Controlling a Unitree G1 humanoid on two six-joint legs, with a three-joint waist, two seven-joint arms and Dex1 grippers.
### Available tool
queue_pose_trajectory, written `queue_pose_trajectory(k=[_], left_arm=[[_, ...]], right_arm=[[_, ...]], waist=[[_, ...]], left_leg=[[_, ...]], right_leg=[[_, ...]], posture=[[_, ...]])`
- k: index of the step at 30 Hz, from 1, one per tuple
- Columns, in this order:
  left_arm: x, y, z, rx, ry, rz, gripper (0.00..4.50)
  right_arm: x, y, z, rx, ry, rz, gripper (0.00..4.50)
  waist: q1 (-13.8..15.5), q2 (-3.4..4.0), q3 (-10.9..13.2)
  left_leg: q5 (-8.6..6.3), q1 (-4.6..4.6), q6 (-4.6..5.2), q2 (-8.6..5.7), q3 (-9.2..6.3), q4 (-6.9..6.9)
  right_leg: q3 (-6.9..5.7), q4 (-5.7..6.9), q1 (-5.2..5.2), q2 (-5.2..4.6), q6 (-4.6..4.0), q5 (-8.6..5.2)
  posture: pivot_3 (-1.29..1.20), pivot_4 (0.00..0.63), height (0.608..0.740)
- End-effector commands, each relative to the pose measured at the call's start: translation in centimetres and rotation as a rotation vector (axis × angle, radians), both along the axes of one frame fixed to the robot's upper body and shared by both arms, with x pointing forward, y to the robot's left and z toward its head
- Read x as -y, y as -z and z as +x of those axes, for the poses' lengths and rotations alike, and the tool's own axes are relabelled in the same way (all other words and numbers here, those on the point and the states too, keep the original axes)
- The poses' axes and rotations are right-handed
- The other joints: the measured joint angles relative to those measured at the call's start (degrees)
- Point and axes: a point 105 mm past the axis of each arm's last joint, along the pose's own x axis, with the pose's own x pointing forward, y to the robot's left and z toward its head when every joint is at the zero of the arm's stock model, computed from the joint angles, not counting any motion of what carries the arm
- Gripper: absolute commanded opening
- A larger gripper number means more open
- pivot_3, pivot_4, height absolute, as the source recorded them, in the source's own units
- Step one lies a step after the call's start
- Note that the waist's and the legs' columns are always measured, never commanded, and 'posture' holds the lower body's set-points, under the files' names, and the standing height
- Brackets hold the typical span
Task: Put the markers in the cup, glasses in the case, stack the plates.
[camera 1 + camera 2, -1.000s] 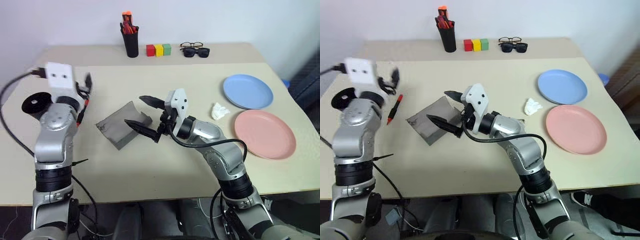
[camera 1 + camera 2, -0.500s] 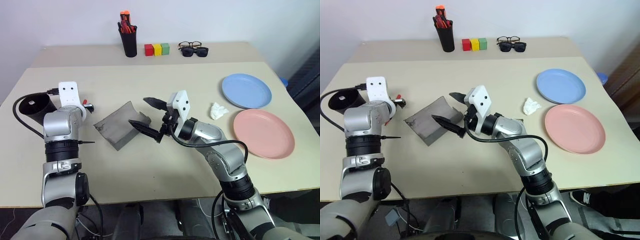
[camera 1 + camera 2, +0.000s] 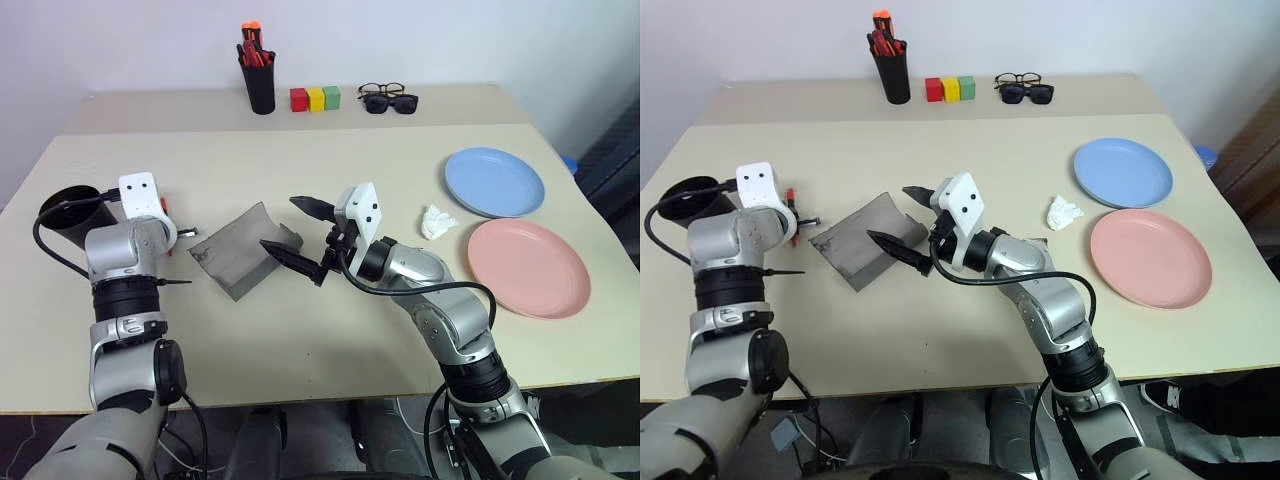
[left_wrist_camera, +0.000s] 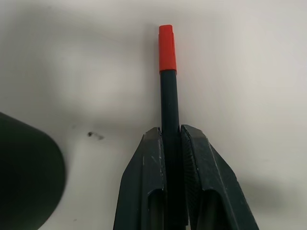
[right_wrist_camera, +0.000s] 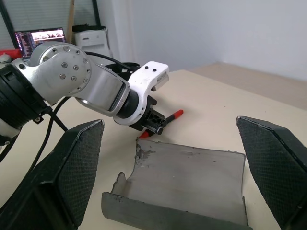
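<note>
My left claw (image 4: pixel 171 143) is clamped on the red-capped marker (image 4: pixel 168 81), its long axis in line with the fingers. The cup (image 3: pixel 68 207) sits just beside that claw, away from the case (image 3: pixel 240 250); my right claw (image 3: pixel 298 235) hangs wide.

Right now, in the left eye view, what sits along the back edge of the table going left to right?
Black pen holder with orange-red pens → red block → yellow block → green block → the two pairs of dark glasses, which overlap each other.
</note>
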Motion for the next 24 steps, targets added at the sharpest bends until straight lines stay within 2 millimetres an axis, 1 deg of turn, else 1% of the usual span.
queue_pose_trajectory(k=[1, 2, 4, 6, 7, 8, 10, 11, 12, 14, 15, 16, 17, 19, 24], left_arm=[[2.0, -4.6, 0.9, 0.231, 0.124, 0.073, 0.05], [3.1, -6.9, 0.9, 0.353, 0.191, 0.114, 0.05], [4.3, -10.0, 0.3, 0.53, 0.265, 0.188, 0.05], [4.1, -12.3, -0.5, 0.655, 0.26, 0.248, 0.05], [3.3, -13.8, -1.1, 0.726, 0.216, 0.296, 0.05], [2.8, -14.7, -1.6, 0.771, 0.185, 0.327, 0.05], [0.2, -16.9, -3.3, 0.885, 0.027, 0.452, 0.05], [-0.6, -17.4, -3.9, 0.921, -0.022, 0.492, 0.05], [-2.1, -17.5, -4.6, 0.907, -0.095, 0.561, 0.05], [-4.1, -17.2, -5.5, 0.861, -0.187, 0.65, 0.05], [-6.0, -16.4, -6.2, 0.81, -0.266, 0.646, 0.05], [-7.3, -15.6, -6.7, 0.775, -0.315, 0.634, 0.05], [-8.0, -14.9, -6.9, 0.748, -0.327, 0.625, 0.05], [-7.9, -13.5, -6.7, 0.734, -0.299, 0.594, 0.05], [-7.2, -12.1, -6.6, 0.749, -0.279, 0.559, 0.05]], right_arm=[[-0.2, -1.4, -0.6, 0.059, -0.022, 0.03, 4.5], [-0.2, -1.4, -0.6, 0.06, -0.024, 0.03, 4.5], [-0.2, -1.4, -0.6, 0.061, -0.026, 0.029, 4.5], [-0.2, -1.4, -0.6, 0.062, -0.026, 0.028, 4.5], [-0.2, -1.4, -0.7, 0.062, -0.027, 0.028, 4.5], [-0.2, -1.4, -0.7, 0.062, -0.027, 0.028, 4.5], [-0.2, -1.5, -0.7, 0.063, -0.032, 0.029, 4.5], [-0.2, -1.5, -0.8, 0.063, -0.034, 0.03, 4.5], [-0.2, -1.5, -0.8, 0.063, -0.035, 0.03, 4.5], [-0.2, -1.5, -0.7, 0.063, -0.035, 0.031, 4.5], [-0.2, -1.5, -0.7, 0.061, -0.034, 0.033, 4.5], [-0.3, -1.5, -0.7, 0.06, -0.035, 0.034, 4.5], [-0.3, -1.5, -0.6, 0.059, -0.037, 0.034, 4.5], [-0.5, -1.4, -0.7, 0.058, -0.045, 0.034, 4.5], [-0.4, -1.5, -0.6, 0.063, -0.044, 0.033, 4.5]], waist=[[0.21, 0.0, 0.0], [0.32, 0.0, 0.0], [0.72, 0.0, 0.0], [0.85, 0.0, 0.0], [0.81, 0.0, 0.0], [0.71, 0.0, 0.0], [0.57, 0.01, 0.01], [0.5, 0.02, 0.01], [0.52, 0.02, 0.01], [0.58, 0.03, 0.02], [0.69, 0.03, 0.02], [0.72, 0.03, 0.02], [0.73, 0.03, 0.02], [0.91, 0.02, 0.01], [1.26, -0.03, -0.02]], left_leg=[[0.0, -0.01, 0.0, 0.0, 0.0, 0.0], [0.0, -0.02, -0.01, 0.0, 0.0, 0.0], [0.01, -0.08, -0.03, 0.0, 0.0, 0.0], [0.02, -0.16, -0.06, 0.0, 0.01, -0.01], [0.02, -0.17, -0.06, 0.0, 0.01, 0.0], [0.02, -0.16, -0.06, 0.0, 0.02, 0.0], [0.02, -0.14, -0.06, 0.0, 0.04, 0.0], [0.01, -0.12, -0.05, 0.0, 0.03, -0.01], [0.01, -0.12, -0.05, 0.0, 0.04, -0.02], [0.02, -0.12, -0.04, 0.01, 0.03, -0.01], [0.02, -0.14, -0.04, 0.0, 0.03, -0.01], [0.02, -0.14, -0.04, 0.0, 0.03, 0.0], [0.02, -0.14, -0.04, 0.0, 0.03, 0.01], [0.02, -0.14, -0.04, -0.01, 0.03, 0.02], [0.02, -0.23, -0.05, -0.03, -0.04, 0.11]], right_leg=[[0.0, -0.01, 0.0, 0.0, 0.0, 0.0], [0.0, -0.02, -0.01, 0.0, 0.0, 0.0], [0.0, -0.03, -0.04, -0.02, 0.0, 0.0], [0.0, -0.05, -0.12, -0.04, -0.01, 0.0], [0.0, -0.06, -0.11, -0.04, -0.01, 0.0], [0.0, -0.06, -0.11, -0.04, -0.01, 0.0], [0.01, -0.05, -0.12, -0.03, -0.01, 0.0], [0.01, -0.04, -0.13, -0.02, -0.01, 0.0], [0.01, -0.04, -0.14, -0.02, -0.01, 0.0], [0.01, -0.02, -0.15, -0.01, -0.02, 0.0], [0.01, -0.02, -0.14, -0.01, -0.01, 0.0], [0.01, -0.03, -0.13, -0.01, -0.01, 0.0], [0.01, -0.03, -0.12, -0.03, -0.01, 0.0], [0.0, -0.04, -0.09, -0.03, 0.0, 0.0], [-0.08, -0.08, -0.06, -0.05, -0.01, 0.0]], posture=[[0.0, 0.15, 0.74], [0.0, 0.15, 0.74], [0.0, 0.15, 0.74], [0.0, 0.15, 0.74], [0.0, 0.15, 0.74], [0.0, 0.15, 0.74], [0.0, 0.15, 0.74], [0.0, 0.15, 0.74], [0.0, 0.15, 0.74], [0.0, 0.15, 0.74], [0.0, 0.15, 0.74], [0.0, 0.15, 0.74], [0.0, 0.15, 0.74], [0.0, 0.15, 0.74], [0.0, 0.15, 0.74]])
